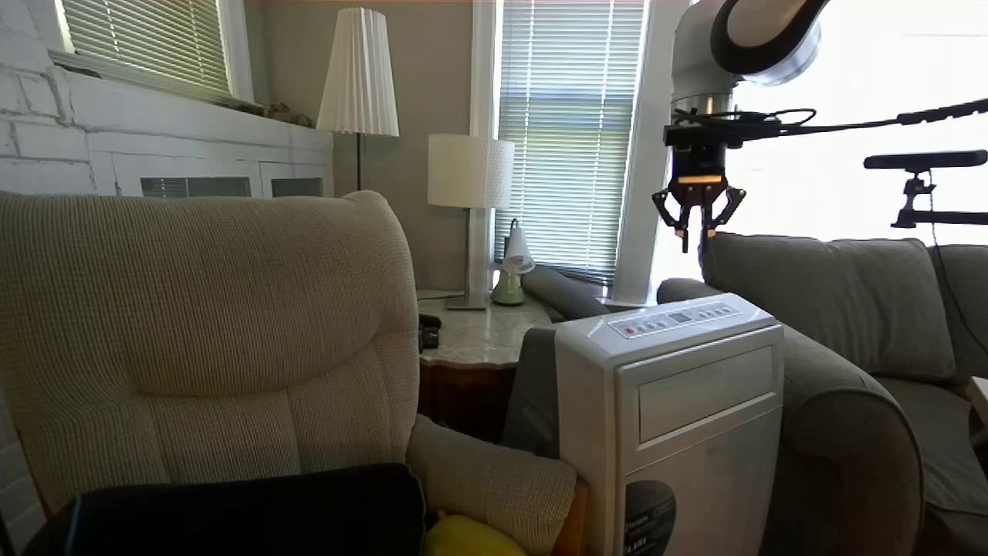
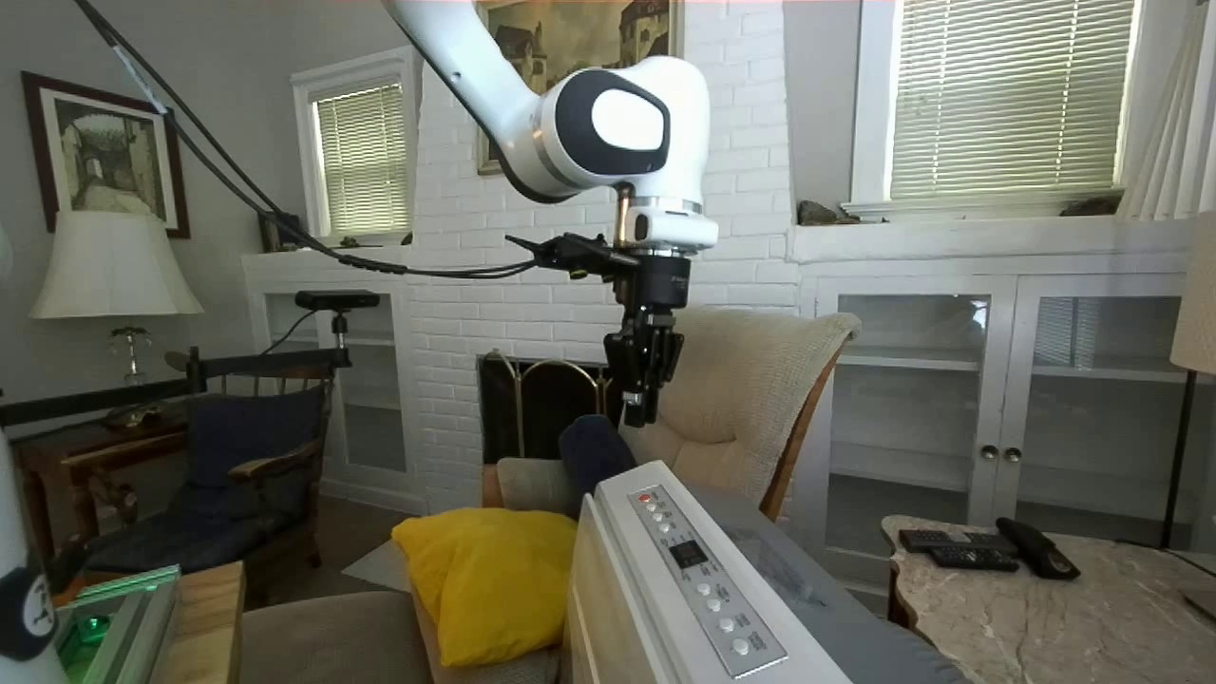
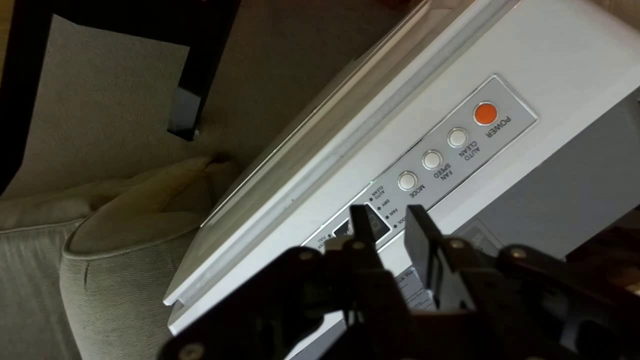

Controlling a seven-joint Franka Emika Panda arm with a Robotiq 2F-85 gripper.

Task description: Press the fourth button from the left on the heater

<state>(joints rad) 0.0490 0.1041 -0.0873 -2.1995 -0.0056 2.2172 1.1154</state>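
The heater (image 1: pixel 698 401) is a tall white boxy unit; its top also shows in the other views (image 2: pixel 627 489) (image 3: pixel 565 65). Its grey control panel has an orange-red power button (image 3: pixel 485 114), then white buttons marked auto clean (image 3: pixel 457 137), fan speed (image 3: pixel 432 159) and mode (image 3: pixel 407 181), the fourth, then a dark display (image 3: pixel 377 225). Several more white buttons lie past the display (image 2: pixel 727 624). My gripper (image 1: pixel 695 238) points down above the heater, apart from it, its fingers partly open and empty. In the wrist view the fingertips (image 3: pixel 387 207) overlap the display, just past the mode button.
A beige armchair (image 1: pixel 255 309) and a grey sofa (image 1: pixel 841 309) flank the heater. A yellow pillow (image 2: pixel 494 579) lies beside it. A marble-topped table (image 2: pixel 1092 608) with remotes and a phone, and lamps (image 1: pixel 471 171), stand behind.
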